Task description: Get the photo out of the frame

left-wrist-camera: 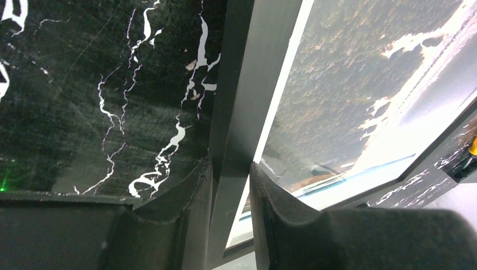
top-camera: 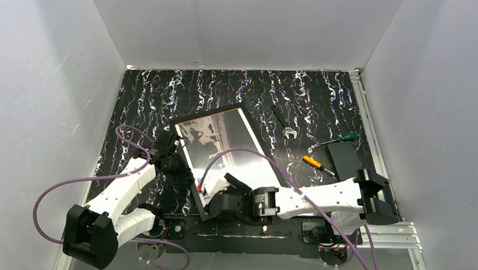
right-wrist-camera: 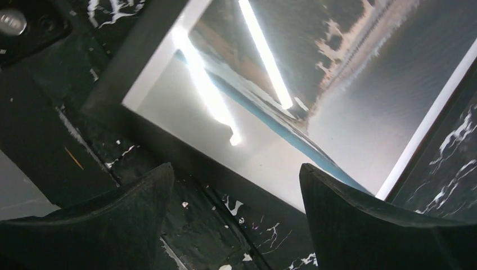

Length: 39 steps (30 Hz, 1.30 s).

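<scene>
Toward the near-left part of the table (top-camera: 143, 98), the frame (top-camera: 208, 113) lies askew with the photo (top-camera: 224, 140) inside it, picture side up, one short side turned to the near edge and the other to the far edge. From above, the left gripper (top-camera: 174, 155) sits at the frame's left border and the right gripper (top-camera: 230, 192) at its near end, but the arms hide how the fingers stand. The left wrist view supplies that: the left gripper (left-wrist-camera: 230, 183) is pinched narrow on the frame's border (left-wrist-camera: 233, 101). One finger (left-wrist-camera: 188, 211) is outside by the table and the other (left-wrist-camera: 275, 211) is inside, over the photo's white margin. The right wrist view shows the right gripper (right-wrist-camera: 236, 171) spread wide and holding nothing, its fingers (right-wrist-camera: 140, 208) set either side of a stretch of the frame's near border (right-wrist-camera: 169, 143). Whether they touch it cannot be told. That view alone also shows bright strips of glare across the glossy photo (right-wrist-camera: 349, 95). Only the top view takes in all the rest. A wrench (top-camera: 283, 123), a green screwdriver (top-camera: 343, 138), an orange screwdriver (top-camera: 312, 161) and a flat black box (top-camera: 342, 156) lie toward the right edge, well apart from the frame. A purple cable (top-camera: 242, 150) arcs over the photo's near half.
</scene>
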Each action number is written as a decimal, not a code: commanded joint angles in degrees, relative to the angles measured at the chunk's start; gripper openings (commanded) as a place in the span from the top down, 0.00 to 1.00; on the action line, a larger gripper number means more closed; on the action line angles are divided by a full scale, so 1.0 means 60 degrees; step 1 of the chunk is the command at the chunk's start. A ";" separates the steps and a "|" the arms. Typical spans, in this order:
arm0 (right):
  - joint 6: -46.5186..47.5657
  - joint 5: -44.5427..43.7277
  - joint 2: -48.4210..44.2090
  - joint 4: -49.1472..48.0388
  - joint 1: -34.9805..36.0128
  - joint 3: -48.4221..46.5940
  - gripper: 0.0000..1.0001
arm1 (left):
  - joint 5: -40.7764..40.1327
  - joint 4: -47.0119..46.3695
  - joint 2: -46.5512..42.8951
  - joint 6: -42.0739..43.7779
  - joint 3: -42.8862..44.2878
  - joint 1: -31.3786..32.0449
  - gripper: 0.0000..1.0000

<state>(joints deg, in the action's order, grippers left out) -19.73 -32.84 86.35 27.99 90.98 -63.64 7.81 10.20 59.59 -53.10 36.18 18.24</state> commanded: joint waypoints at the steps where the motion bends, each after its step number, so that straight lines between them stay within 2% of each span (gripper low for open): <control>1: 0.1935 -0.1249 0.0479 -0.0641 0.0991 -0.0424 0.10 | 0.0002 0.1926 -0.0074 -0.0233 0.0702 0.0010 1.00; 7: 0.2715 -0.1796 0.1313 -0.0885 0.1860 -0.0867 0.10 | -0.0096 0.2612 0.0062 -0.0229 0.1335 0.0015 1.00; 16: 0.3397 -0.2889 0.2776 -0.0946 0.2345 -0.1649 0.13 | -0.0034 0.3368 0.0098 -0.0120 0.2183 0.0015 1.00; 23: 0.4134 -0.3296 0.3111 -0.1220 0.2500 -0.1604 0.13 | 0.0043 0.3661 0.0295 -0.0109 0.2533 0.0011 1.00; 27: 0.3842 -0.3395 0.2952 -0.1299 0.2422 -0.1353 0.12 | -0.0341 0.3636 0.0380 0.0077 0.2419 0.0007 1.00; 28: 0.3522 -0.3144 0.2707 -0.1301 0.2339 -0.1209 0.12 | -0.0463 0.3615 0.0413 0.0127 0.2320 0.0007 0.97; 32: 0.1969 -0.1648 0.1091 -0.1964 0.1848 -0.0148 0.13 | -0.0380 0.3032 0.0804 0.0664 0.1784 0.0005 0.32; 33: 0.1491 -0.1536 0.0728 -0.2117 0.1760 0.0046 0.13 | -0.0380 0.2981 0.0975 0.0787 0.1690 0.0005 0.21; 35: 0.0924 -0.1389 0.0408 -0.2188 0.1629 0.0279 0.13 | -0.0382 0.2715 0.1195 0.1014 0.1424 0.0007 0.17; 39: -0.0390 -0.0496 0.0446 -0.1832 0.1009 0.0381 0.13 | -0.0163 0.1249 0.1067 0.1302 0.0315 0.0007 0.21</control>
<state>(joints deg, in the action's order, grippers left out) -11.38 -41.69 89.12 18.72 99.63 -62.24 6.00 19.25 66.39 -48.42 43.62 18.20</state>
